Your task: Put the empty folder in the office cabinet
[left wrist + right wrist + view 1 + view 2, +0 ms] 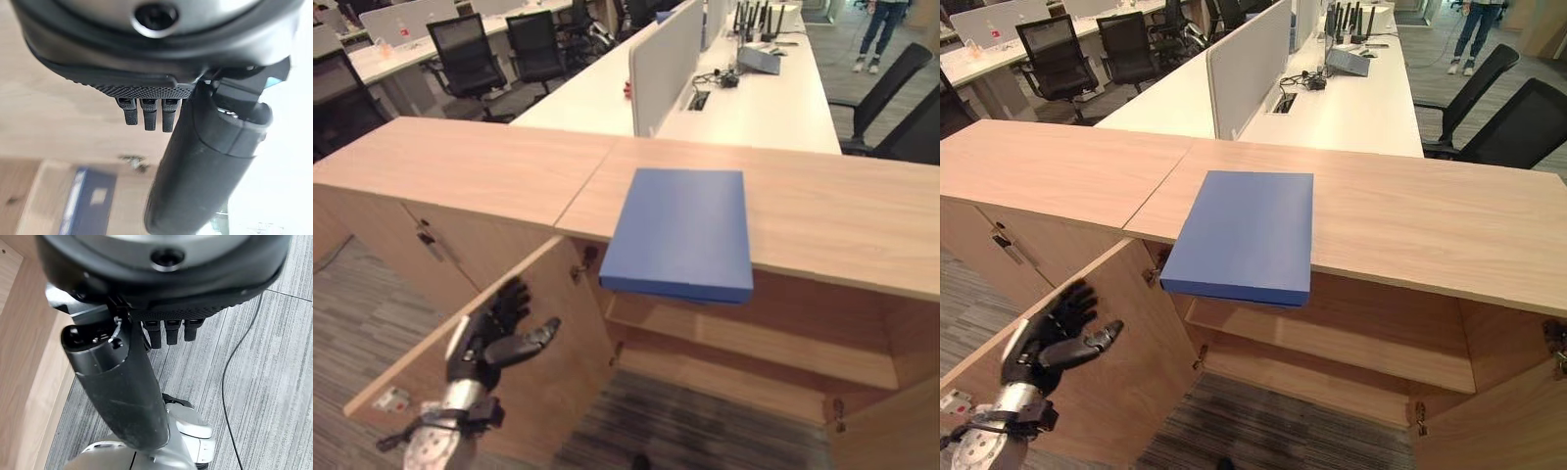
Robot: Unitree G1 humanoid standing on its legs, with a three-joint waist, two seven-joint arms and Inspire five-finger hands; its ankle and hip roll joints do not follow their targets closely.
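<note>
Nearest you, your left hand (487, 338) is moving through the air in front of the inner face of the open cabinet door (524, 362), fingers spread and relaxed, thumb sticking out toward the cabinet opening, holding nothing. In the left wrist view the fingers (147, 113) show as short straight stubs past the palm, with the thumb (205, 161) large beside them and the wooden door surface behind.

Your right hand (142, 347) shows in its own wrist view, hanging over the grey striped carpet (264, 382) next to a wooden cabinet side (24, 347). Its fingers (168, 330) look straight and the thumb lies alongside; nothing is in it.

Just beyond the left hand, the office cabinet (1351, 343) stands open, and you can see a bare wooden shelf (1332, 348) inside with the carpet below it.

Above that, the blue folder (680, 232) lies flat on the cabinet's wooden top (842, 211), its near edge jutting out past the front lip over the open compartment. Neither hand touches it.

Farther back, a long white desk (754, 103) carries a grey divider panel (664, 59) and some cables and devices. Black office chairs (465, 54) stand to the left and right of it, and a person's legs (1474, 29) show at the far right.
</note>
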